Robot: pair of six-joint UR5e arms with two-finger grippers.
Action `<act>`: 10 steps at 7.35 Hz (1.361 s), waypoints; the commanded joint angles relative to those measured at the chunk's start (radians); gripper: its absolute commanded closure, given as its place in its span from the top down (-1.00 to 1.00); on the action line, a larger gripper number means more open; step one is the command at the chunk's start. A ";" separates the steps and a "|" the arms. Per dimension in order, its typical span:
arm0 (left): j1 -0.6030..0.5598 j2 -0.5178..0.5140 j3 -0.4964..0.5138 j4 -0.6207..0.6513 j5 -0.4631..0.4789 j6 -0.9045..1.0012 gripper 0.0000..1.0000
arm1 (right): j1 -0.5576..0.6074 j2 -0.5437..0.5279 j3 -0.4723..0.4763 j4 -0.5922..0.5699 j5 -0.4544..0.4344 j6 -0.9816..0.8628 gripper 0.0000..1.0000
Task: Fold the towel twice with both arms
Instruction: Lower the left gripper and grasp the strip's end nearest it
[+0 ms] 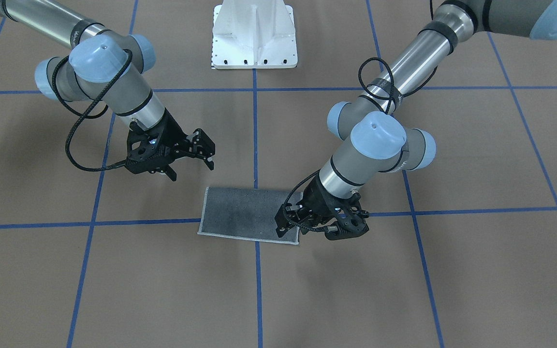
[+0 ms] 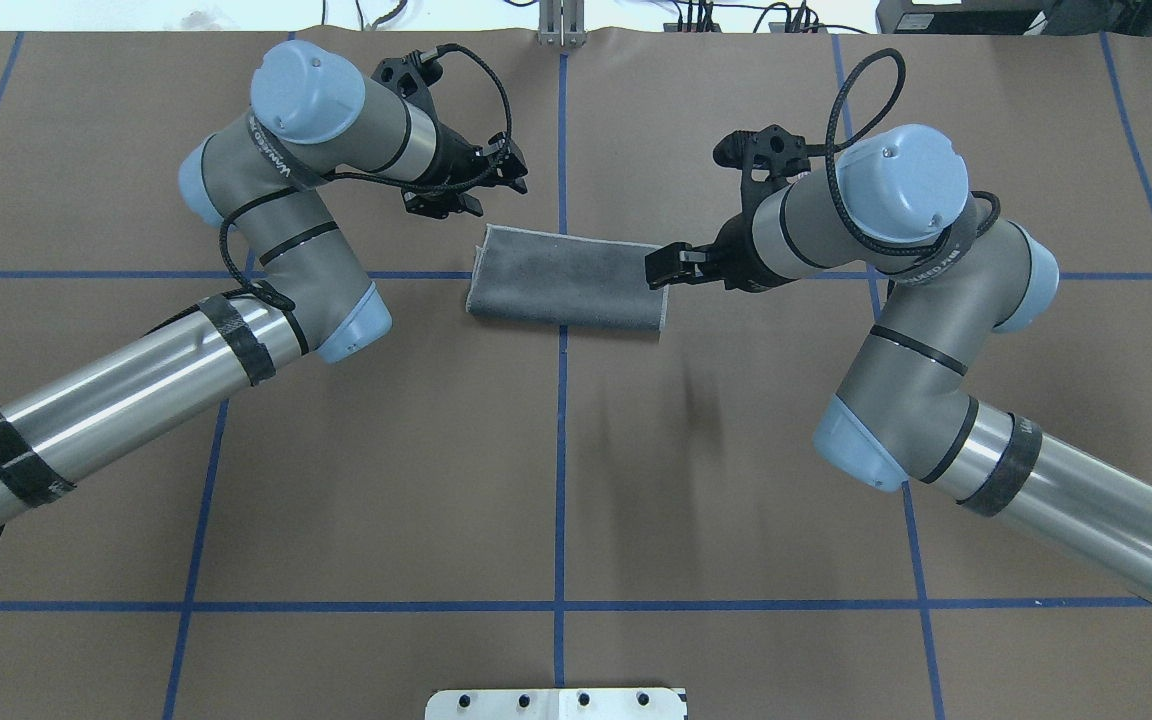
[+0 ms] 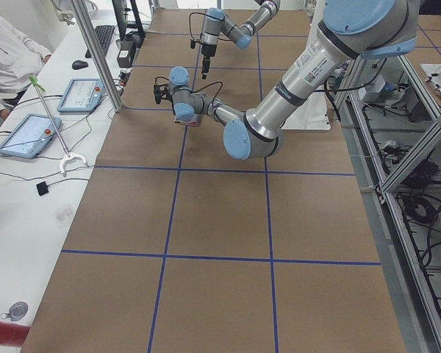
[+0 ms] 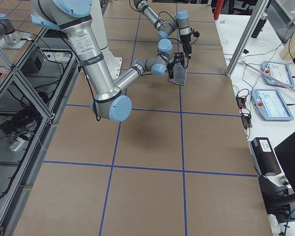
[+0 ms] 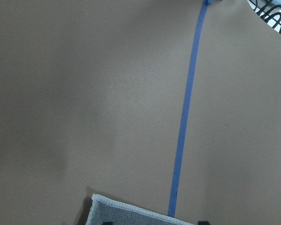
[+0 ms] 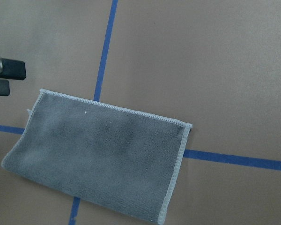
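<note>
Across the middle blue tape line of the bench lies the towel, flat and folded into a long rectangle with its grey face up. One fold looks done and one is left to make. At the towel's short end on the robot's left, the left gripper hovers above the table with its jaws opening. No finger touches the cloth. The right gripper hangs higher over the opposite end, jaws apart and empty, drawing away from the towel.
</note>
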 commanded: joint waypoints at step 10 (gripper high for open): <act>0.097 0.122 -0.115 0.037 0.043 0.130 0.71 | 0.046 -0.061 -0.011 -0.030 -0.018 -0.159 0.97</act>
